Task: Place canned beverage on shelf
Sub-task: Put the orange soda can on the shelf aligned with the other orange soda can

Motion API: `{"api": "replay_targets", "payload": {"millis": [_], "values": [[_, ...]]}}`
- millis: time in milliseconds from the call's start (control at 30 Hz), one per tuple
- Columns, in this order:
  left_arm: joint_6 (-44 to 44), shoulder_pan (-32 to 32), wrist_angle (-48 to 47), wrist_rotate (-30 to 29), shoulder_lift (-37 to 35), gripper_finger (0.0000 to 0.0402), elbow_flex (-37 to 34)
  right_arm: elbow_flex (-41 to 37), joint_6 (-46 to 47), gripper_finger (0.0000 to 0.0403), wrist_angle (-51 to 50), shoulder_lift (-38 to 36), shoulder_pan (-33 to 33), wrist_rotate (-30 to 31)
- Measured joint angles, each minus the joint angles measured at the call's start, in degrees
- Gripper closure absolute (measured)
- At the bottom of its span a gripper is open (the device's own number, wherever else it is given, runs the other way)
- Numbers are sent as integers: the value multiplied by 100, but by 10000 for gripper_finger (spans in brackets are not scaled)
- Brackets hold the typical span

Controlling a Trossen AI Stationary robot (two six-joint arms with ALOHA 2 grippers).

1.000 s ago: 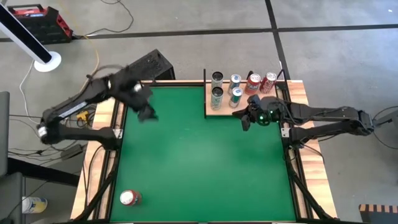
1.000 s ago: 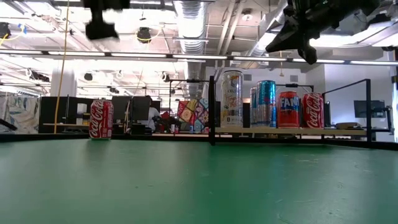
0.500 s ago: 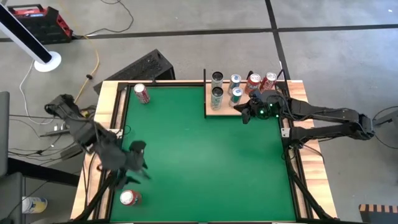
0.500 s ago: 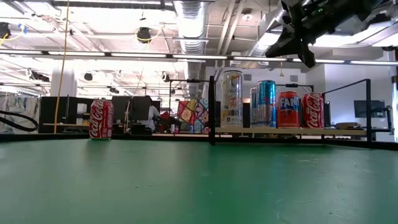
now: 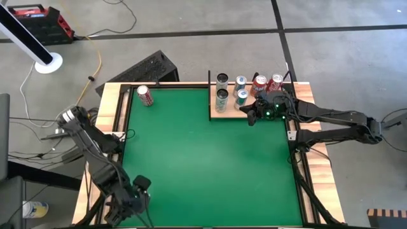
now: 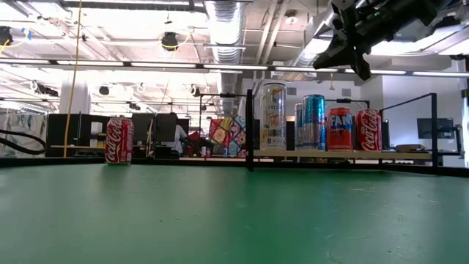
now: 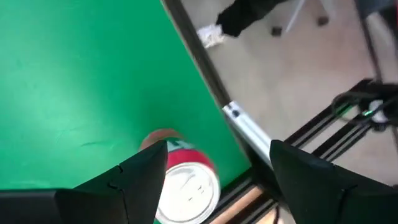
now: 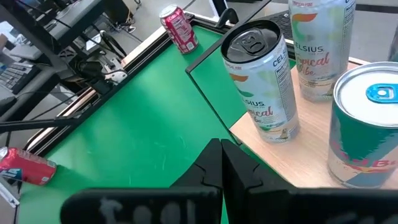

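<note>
Left gripper [image 7: 214,180], jaws apart, straddles an upright red can [image 7: 183,186] at the table's near-left corner; centre before closing. Right gripper [image 5: 252,116], jaws together, waits beside the shelf [image 5: 224,113].

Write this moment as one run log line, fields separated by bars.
left pincer: open over standing red can, near table corner | right pincer: shut, above shelf edge | other upright red can: far-left corner

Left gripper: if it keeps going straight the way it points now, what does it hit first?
Most likely the red can standing upright near the green surface's corner; it sits between the open left gripper's fingers. Depth is hard to judge.
</note>
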Motion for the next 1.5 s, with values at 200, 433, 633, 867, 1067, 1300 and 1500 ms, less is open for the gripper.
{"api": "replay_targets", "payload": {"millis": [200,433,633,867,1067,1300,1500], "values": [[133,-313,-433,-896,25,134,-7,0,25,382,0,0,0,0],[146,-476,-427,-909,25,134,-9,0,61,382,0,0,20,-2],[-533,-464,-445,-1070,23,105,-9,0,65,382,0,0,17,5],[-1080,-619,-590,-1356,21,50,-13,0,65,382,2,0,17,26],[-1285,-884,-730,-1438,292,31,-13,0,63,382,2,0,17,31],[-1613,-1139,-818,-1618,731,30,-17,0,60,382,2,0,17,33],[-1919,-1237,-823,-1885,882,30,-186,0,-3,382,26,27,-12,37]]}}
